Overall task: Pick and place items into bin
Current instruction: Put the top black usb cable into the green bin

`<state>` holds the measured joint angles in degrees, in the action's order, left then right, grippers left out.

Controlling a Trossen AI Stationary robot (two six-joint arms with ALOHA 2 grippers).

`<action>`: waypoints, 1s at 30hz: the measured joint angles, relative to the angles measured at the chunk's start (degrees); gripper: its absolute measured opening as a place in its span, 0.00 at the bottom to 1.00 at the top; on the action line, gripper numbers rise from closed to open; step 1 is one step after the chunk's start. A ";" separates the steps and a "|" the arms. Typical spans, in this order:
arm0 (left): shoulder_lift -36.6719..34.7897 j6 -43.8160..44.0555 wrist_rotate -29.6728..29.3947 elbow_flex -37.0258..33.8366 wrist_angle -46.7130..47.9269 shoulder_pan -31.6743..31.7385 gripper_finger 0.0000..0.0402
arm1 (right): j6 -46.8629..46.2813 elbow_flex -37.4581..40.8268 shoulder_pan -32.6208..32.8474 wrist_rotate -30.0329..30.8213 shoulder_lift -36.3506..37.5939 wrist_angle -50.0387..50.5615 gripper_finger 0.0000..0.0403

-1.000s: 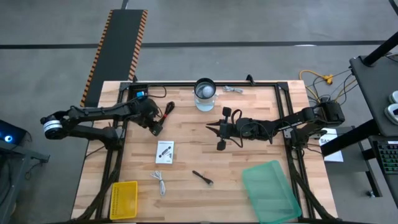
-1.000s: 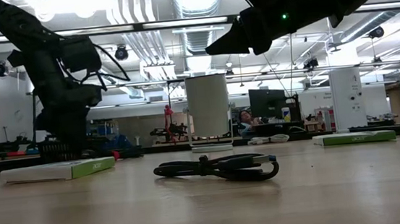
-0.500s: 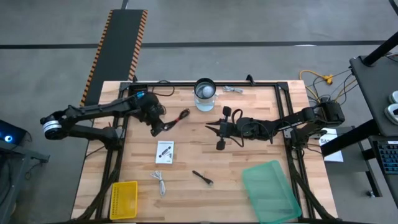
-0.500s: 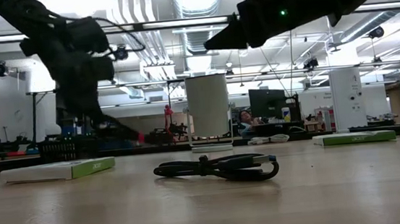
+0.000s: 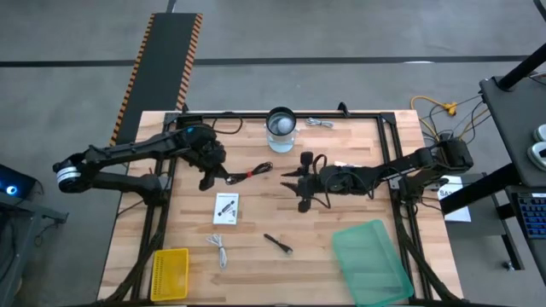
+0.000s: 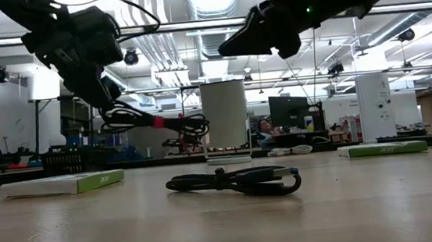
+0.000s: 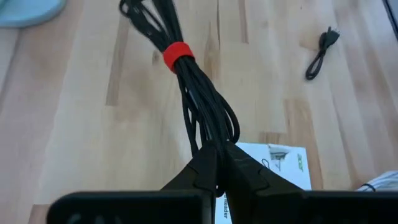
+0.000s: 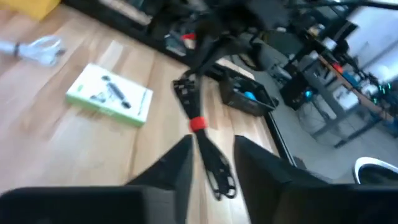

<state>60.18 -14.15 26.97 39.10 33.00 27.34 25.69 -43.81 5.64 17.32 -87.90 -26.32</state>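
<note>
Black cable [image 5: 247, 173] with red band hangs lifted above the table [image 5: 341, 145], pinched at one end by left gripper [image 5: 215, 177]. Right gripper [image 5: 290, 181] hovers mid-table, fingers spread, holding nothing. White packet [image 5: 226, 208] lies flat below the cable.

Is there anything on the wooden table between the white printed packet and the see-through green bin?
Yes. In the high view, a small bundled black cable lies on the wood between the white printed packet and the green translucent bin; the rest is bare.
</note>
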 joint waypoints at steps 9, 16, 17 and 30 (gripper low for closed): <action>-0.13 3.00 6.08 1.18 -3.15 -0.10 0.00 | 16.78 -3.27 1.58 0.92 -4.02 0.29 0.59; 0.17 4.87 13.67 3.11 -5.64 -0.55 0.00 | 21.12 -5.82 1.58 8.29 -7.22 0.39 0.63; 0.25 4.87 13.87 3.45 -5.62 -0.76 0.00 | 21.49 -6.02 1.48 9.04 -7.58 0.57 0.63; 0.20 4.81 14.74 3.84 -7.28 -3.18 0.00 | 25.57 -8.18 0.95 13.58 -8.30 0.93 0.52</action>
<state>60.38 -9.34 41.71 42.94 25.72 24.16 51.26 -51.99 6.59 30.90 -96.20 -25.39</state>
